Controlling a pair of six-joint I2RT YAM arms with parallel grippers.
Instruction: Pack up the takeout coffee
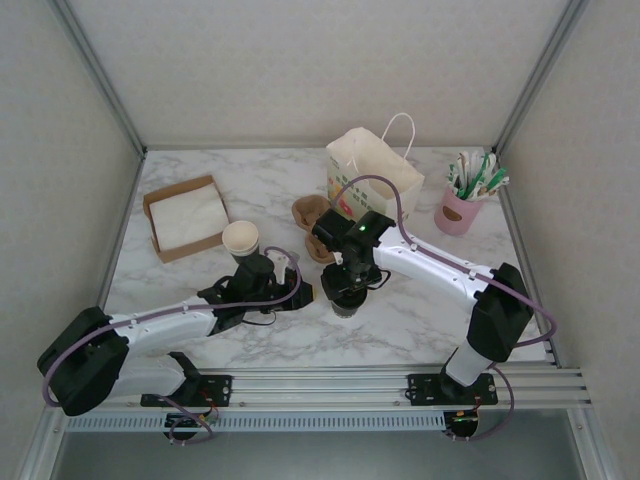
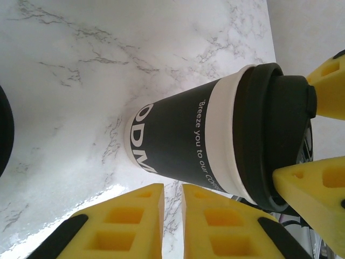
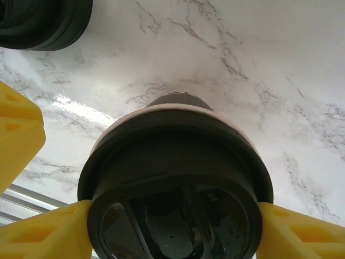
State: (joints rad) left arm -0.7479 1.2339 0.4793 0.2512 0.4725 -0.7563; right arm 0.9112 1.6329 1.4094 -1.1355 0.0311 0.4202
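Upright takeout coffee [image 1: 346, 304], in front of the paper bag [image 1: 375, 175] — right gripper [image 3: 172, 216] clasps its lid from above; left gripper [image 2: 172, 200] beside it, nearly closed, empty.

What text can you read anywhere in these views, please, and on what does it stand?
"Breeze you to our co", cut off: small white print on the cup.
"ODM", partly hidden: large white letters near the cup's base.
Print on the bag: too small to read.
Print on the sachets: too small to read.
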